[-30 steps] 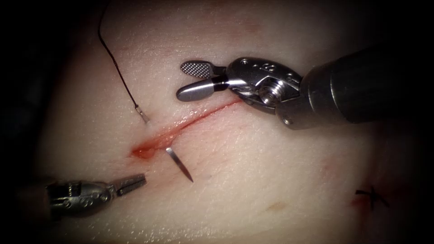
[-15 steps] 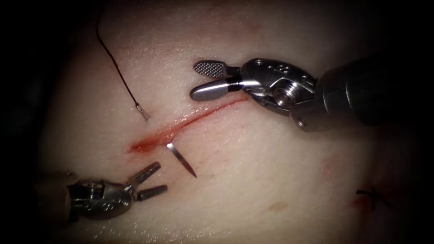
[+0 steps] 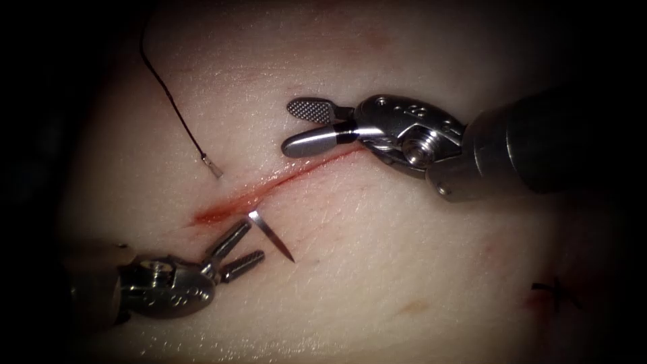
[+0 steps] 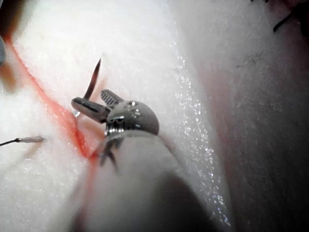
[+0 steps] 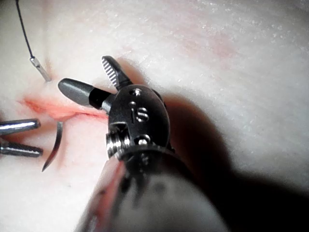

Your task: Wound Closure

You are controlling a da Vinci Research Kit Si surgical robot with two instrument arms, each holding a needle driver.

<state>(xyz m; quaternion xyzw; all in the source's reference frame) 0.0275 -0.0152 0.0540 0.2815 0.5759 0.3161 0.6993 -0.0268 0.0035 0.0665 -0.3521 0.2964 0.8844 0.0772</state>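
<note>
Needle: lodged in tissue, tip exposed right of cut, long axis slanting down-right. Left tool: parted, empty, just beside tip. Right tool: parted, empty, well apart.

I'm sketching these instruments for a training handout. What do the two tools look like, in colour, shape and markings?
The right tool has polished silver metal jaws, one showing a cross-hatched inner face, a black band at their base, a rounded silver wrist with a screw and stamped marks too small to read, and a dark shaft. The left tool has slimmer, grooved silver jaws on a rounded silver wrist.
</note>
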